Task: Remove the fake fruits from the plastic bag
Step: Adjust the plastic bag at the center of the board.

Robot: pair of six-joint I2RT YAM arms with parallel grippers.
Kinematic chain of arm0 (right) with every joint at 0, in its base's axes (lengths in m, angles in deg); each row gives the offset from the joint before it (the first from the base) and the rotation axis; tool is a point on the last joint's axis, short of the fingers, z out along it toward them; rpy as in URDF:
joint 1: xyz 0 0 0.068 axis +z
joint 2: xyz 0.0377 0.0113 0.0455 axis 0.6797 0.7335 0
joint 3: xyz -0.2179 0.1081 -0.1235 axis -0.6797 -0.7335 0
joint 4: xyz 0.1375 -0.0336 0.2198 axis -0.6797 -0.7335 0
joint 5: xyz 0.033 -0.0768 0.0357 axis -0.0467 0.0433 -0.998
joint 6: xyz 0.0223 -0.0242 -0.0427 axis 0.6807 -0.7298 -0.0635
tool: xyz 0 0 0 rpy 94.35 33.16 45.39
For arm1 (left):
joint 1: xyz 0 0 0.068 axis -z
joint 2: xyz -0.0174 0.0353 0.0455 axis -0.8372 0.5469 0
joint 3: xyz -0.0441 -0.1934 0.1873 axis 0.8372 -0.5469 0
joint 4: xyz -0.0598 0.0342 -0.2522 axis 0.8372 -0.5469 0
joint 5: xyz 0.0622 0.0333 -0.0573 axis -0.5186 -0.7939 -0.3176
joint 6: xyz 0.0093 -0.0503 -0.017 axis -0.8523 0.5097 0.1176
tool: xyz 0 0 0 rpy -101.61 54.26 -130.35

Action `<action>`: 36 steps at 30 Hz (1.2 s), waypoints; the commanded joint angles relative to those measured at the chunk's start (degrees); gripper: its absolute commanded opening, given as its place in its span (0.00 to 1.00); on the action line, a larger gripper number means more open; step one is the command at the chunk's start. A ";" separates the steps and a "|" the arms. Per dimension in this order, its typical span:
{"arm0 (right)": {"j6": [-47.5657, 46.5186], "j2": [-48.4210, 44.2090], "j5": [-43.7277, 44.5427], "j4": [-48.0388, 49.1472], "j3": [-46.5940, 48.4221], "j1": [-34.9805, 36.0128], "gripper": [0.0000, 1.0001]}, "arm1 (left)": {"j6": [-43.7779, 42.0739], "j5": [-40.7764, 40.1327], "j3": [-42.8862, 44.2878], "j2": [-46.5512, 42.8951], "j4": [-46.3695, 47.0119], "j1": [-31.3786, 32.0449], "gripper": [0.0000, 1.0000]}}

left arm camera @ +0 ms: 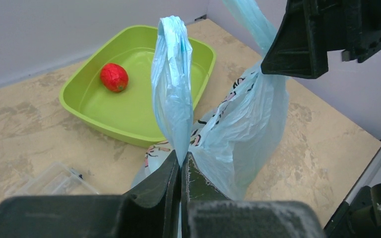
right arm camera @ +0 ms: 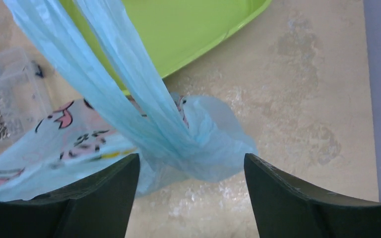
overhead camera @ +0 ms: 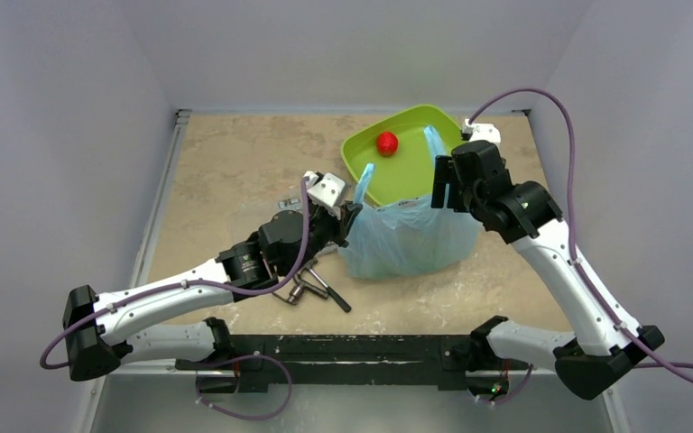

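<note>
Above: the crinkly blue plastic bag [overhead camera: 406, 239] sits on the desk [overhead camera: 235, 171], before a glossy green tray [overhead camera: 411, 126] holding a red fruit [overhead camera: 387, 142]. Left wrist: the left claw [left arm camera: 181, 171] is pinched tight on one twisted handle [left arm camera: 171, 74]. Right wrist: the right claw [right arm camera: 191, 171] gapes wide, with handle strands [right arm camera: 129, 84] running between its jaws.

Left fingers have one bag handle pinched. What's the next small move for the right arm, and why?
Probably close the right gripper: its fingers stand open around the thin light-blue plastic bag's other loop handle, while the left gripper pinches the first. Holding both should let the mouth spread.
</note>
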 commanded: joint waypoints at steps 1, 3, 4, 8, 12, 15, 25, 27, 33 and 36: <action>-0.06 -2.88 -10.56 -11.25 8.86 -0.24 0.80 | 3.91 2.14 3.82 -1.00 -1.80 0.25 0.00; -0.10 -3.04 -18.84 -12.13 11.77 -0.19 0.83 | 4.15 3.09 4.75 -1.34 -2.97 0.26 0.00; -0.26 -2.87 -22.28 -12.93 13.20 -0.16 0.83 | 4.12 3.85 4.95 -1.47 -3.08 0.26 0.00; 0.39 -5.57 -32.97 -8.23 11.92 0.63 0.82 | 3.57 4.68 5.19 -1.63 -3.38 0.25 0.00; 2.49 -8.00 -41.12 6.14 -1.40 0.63 0.59 | 3.58 5.28 5.01 -1.55 -3.22 0.26 0.00; 1.87 -6.21 -37.99 12.16 -6.29 0.62 0.31 | 3.77 5.20 5.08 -0.86 -3.53 0.26 0.00; 5.06 -5.91 -27.87 28.95 -21.75 0.55 0.15 | 2.81 6.08 4.43 0.29 -2.24 0.25 0.00; 7.01 -7.95 -23.64 28.72 -27.56 0.57 0.15 | 1.89 6.76 4.56 0.34 -2.06 0.26 0.00; 23.54 -20.37 -26.21 37.55 -51.99 0.63 0.16 | 0.42 7.55 4.23 0.24 -2.30 0.50 0.00; 22.13 -24.39 -25.28 36.76 -51.71 0.63 0.16 | -4.72 10.36 3.83 -1.02 -0.72 1.01 0.45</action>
